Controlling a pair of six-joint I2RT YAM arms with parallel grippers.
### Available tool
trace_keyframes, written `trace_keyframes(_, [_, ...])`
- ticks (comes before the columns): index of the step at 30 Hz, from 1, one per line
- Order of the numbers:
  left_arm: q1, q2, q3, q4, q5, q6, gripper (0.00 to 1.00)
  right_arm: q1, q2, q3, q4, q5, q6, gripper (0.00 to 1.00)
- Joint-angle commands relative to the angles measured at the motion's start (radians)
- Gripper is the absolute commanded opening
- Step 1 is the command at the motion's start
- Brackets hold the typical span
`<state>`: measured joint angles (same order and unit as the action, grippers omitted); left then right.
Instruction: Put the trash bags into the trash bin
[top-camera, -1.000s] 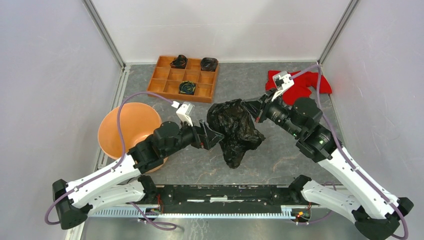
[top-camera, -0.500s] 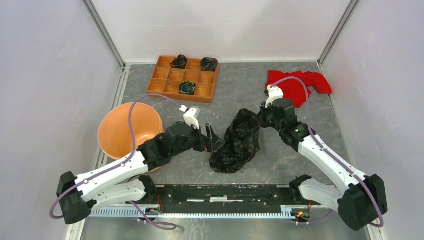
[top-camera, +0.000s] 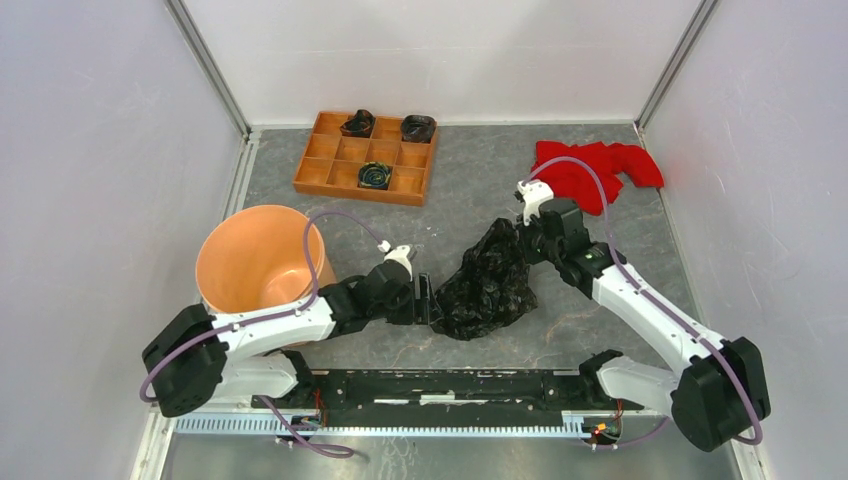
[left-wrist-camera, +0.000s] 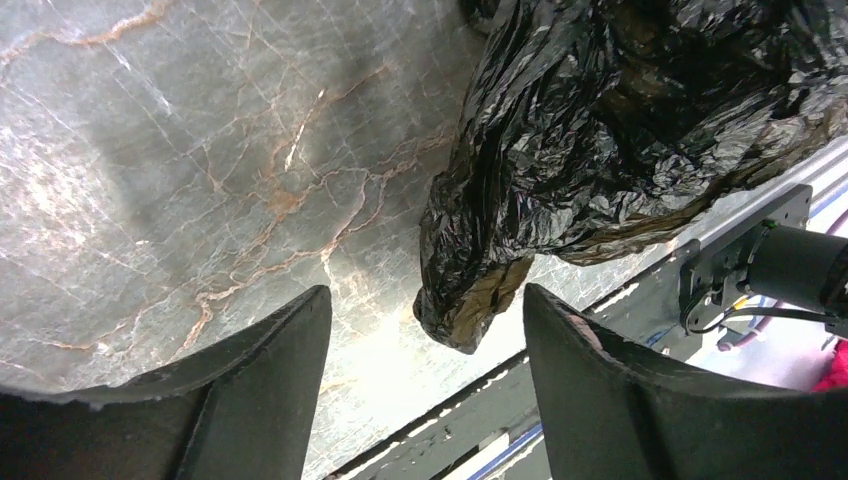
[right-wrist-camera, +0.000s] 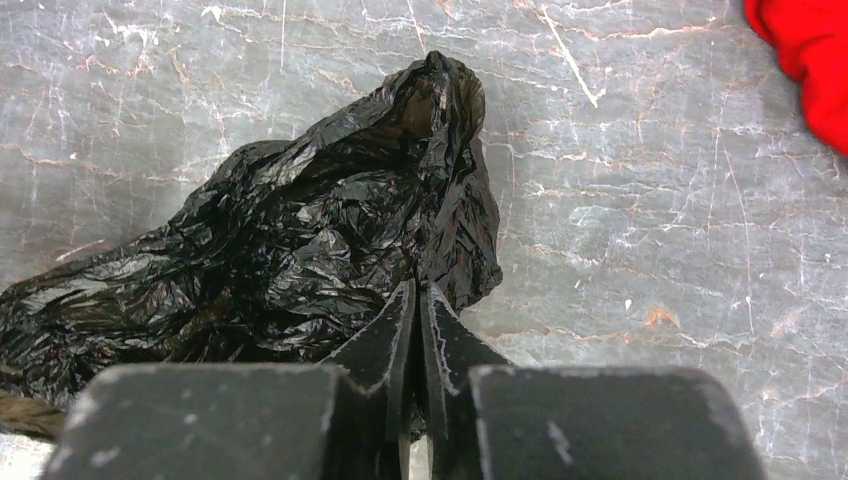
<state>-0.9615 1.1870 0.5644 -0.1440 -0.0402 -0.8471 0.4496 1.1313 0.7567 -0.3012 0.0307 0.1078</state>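
Right fingers (right-wrist-camera: 385, 340), nearly closed, are pinching a crumpled glossy black plastic bag (top-camera: 490, 285); left fingers (left-wrist-camera: 270, 350) are gaping wide at its left end.

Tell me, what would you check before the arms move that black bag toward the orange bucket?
1. Bag corner sits between the left gripper's open jaws: ok.
2. Right gripper, jaws nearly together at the bag's edge, really gripping it: cannot tell.
3. Bag lifted off the table: not ok, it lies on it.
4. Bin mouth up and uncovered: ok.
5. Red cloth apart from the bag: ok.
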Motion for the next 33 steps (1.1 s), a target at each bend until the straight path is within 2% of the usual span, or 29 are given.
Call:
trace_keyframes(1, [0.000,0.012,-0.009,0.110,0.016,-0.070,0.72,-0.004,-0.060,-0.024,-0.013,0.004,-0.027,0.13])
trace_keyframes(5, [0.000,0.024,-0.035,0.163,0.017,-0.077,0.56,-0.006,-0.090,-0.048,-0.033,0.048,-0.020,0.36])
trace_keyframes(6, [0.000,0.032,-0.028,0.164,0.019,-0.068,0.53,-0.011,-0.097,-0.057,-0.035,0.059,-0.010,0.44])
trace_keyframes(11, [0.000,0.051,-0.020,0.155,-0.003,-0.047,0.39,-0.084,-0.147,-0.129,0.008,-0.061,0.025,0.74])
trace_keyframes(12, [0.000,0.049,-0.018,0.149,-0.017,-0.050,0.34,-0.099,-0.151,-0.137,0.007,-0.063,0.025,0.78])
trace_keyframes(15, [0.000,0.031,-0.008,0.124,-0.035,-0.032,0.22,-0.135,-0.137,-0.155,-0.004,-0.042,0.021,0.82])
trace_keyframes(16, [0.000,0.019,-0.010,0.122,-0.043,-0.028,0.19,-0.136,-0.133,-0.154,-0.018,0.000,0.023,0.81])
trace_keyframes(18, [0.000,-0.011,-0.018,0.115,-0.067,-0.024,0.18,-0.134,-0.140,-0.114,-0.100,0.078,0.006,0.79])
trace_keyframes(22, [0.000,-0.032,-0.034,0.139,-0.035,-0.021,0.13,-0.053,-0.264,-0.012,-0.189,0.067,-0.011,0.83])
trace_keyframes(24, [0.000,-0.026,-0.038,0.177,-0.019,-0.019,0.10,0.030,-0.283,0.014,-0.199,0.004,-0.007,0.89])
trace_keyframes(27, [0.000,-0.021,-0.036,0.195,-0.002,-0.023,0.07,0.111,-0.221,-0.052,-0.130,-0.248,0.022,0.90])
trace_keyframes(28, [0.000,-0.021,-0.033,0.197,0.003,-0.024,0.07,0.128,-0.200,-0.079,-0.097,-0.284,0.040,0.91])
trace_keyframes(29, [0.000,-0.021,-0.030,0.200,0.009,-0.024,0.06,0.149,-0.181,-0.095,-0.077,-0.270,0.054,0.96])
trace_keyframes(33, [0.000,-0.032,-0.020,0.192,0.017,-0.011,0.06,0.172,-0.159,-0.132,-0.039,-0.103,0.059,0.98])
